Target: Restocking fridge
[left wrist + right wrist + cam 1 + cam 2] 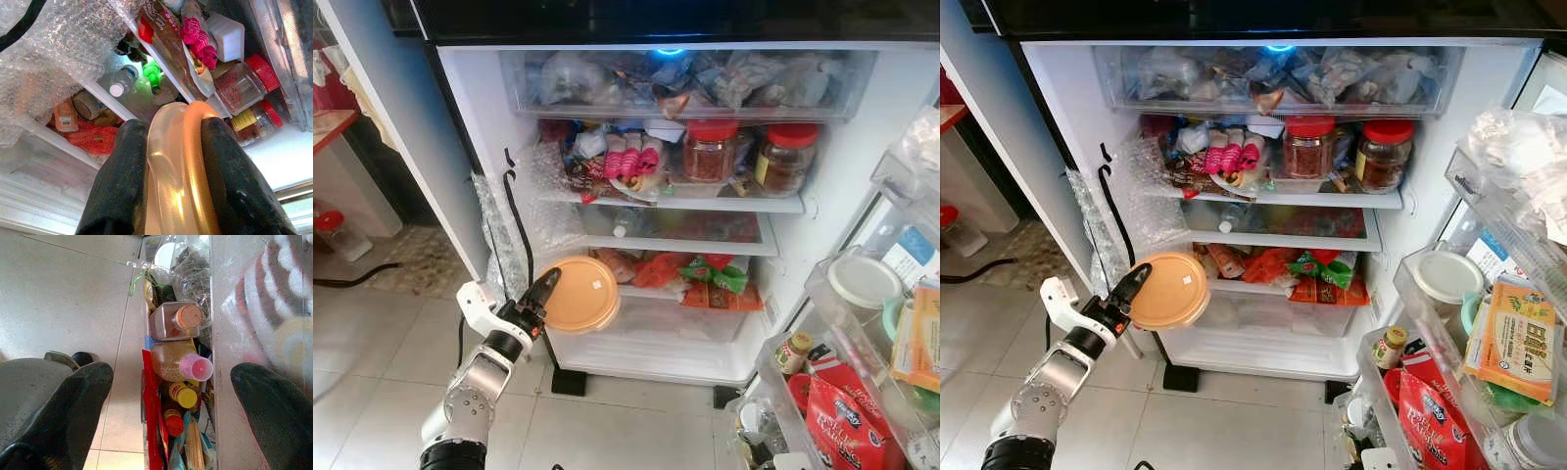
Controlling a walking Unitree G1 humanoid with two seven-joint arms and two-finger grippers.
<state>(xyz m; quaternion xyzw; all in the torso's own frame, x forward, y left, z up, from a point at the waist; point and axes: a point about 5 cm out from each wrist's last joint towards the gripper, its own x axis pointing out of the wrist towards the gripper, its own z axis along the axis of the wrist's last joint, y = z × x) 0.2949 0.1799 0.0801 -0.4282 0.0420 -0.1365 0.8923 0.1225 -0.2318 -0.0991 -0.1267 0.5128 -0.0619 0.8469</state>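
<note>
Gripped edge-on between the two black fingers (124,196) of the left gripper (540,294), an orange-lidded container (580,294) hangs just in front of the open fridge (470,147), at the left end of its lower shelf (646,291). Above, along the front edge of the upper shelf (744,204), stand two red-capped jars (710,150) (pink packets beside them). By the door rack (215,396), the right gripper (166,416) is spread wide, pinching nothing, over crowded bottles (173,320).
</note>
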